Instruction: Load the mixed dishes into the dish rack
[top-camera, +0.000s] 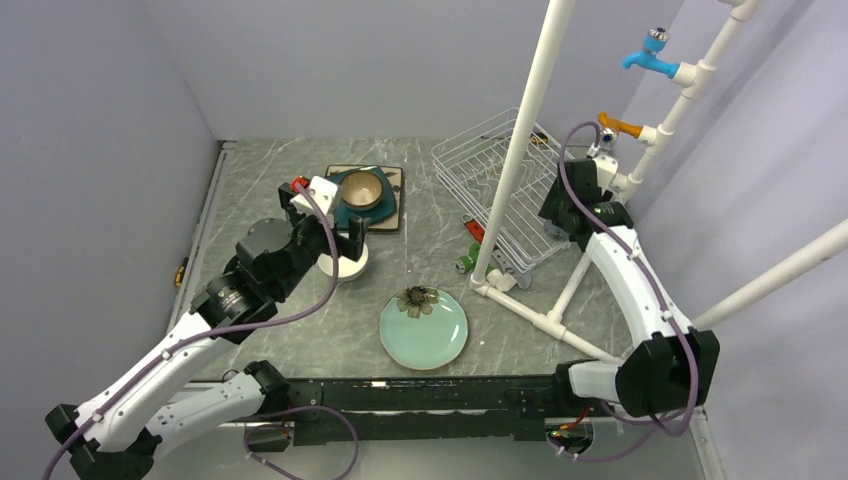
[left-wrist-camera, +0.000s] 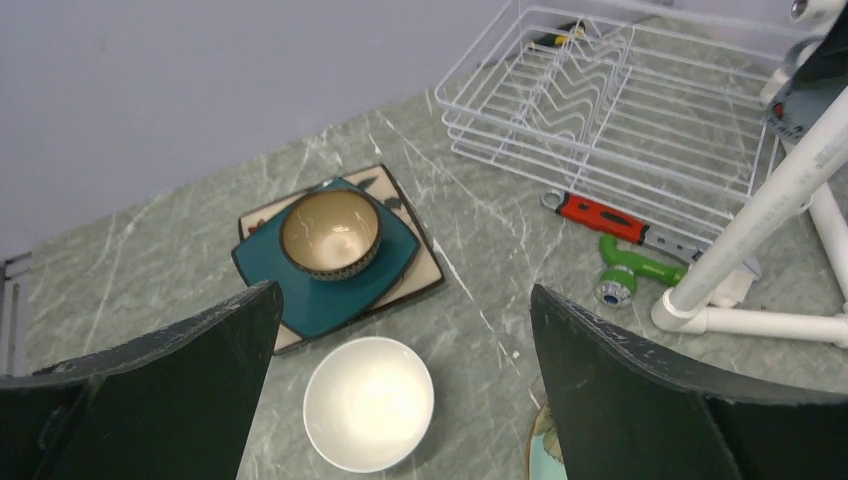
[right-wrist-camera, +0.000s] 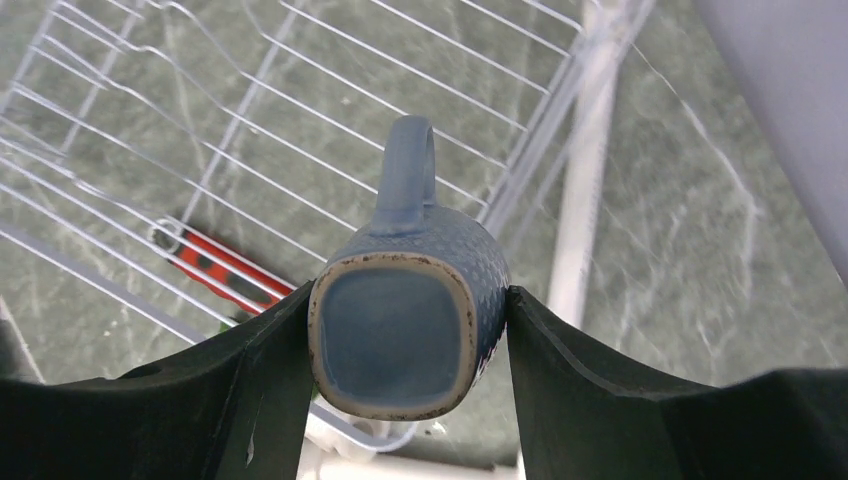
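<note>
- Left gripper (left-wrist-camera: 405, 295): jaws spread wide, nothing held; hangs well left of dish rack (top-camera: 492, 168), above white bowl (left-wrist-camera: 368, 403).
- Stack left of rack: brown glazed bowl (left-wrist-camera: 330, 233) on teal square plate (left-wrist-camera: 398, 250) on cream square plate (left-wrist-camera: 428, 272).
- Mint-green round plate (top-camera: 425, 325): flat on table (top-camera: 260, 170), near-left of rack.
- Right gripper (right-wrist-camera: 410, 300): clamped on mug (right-wrist-camera: 400, 330), which lies sideways, base toward wrist camera, handle pointing away, above rack's right edge.
- Step, by judgement: mug going into rack.
- Next calls for: carry mug inward over wires, lower until supported, then release.
</note>
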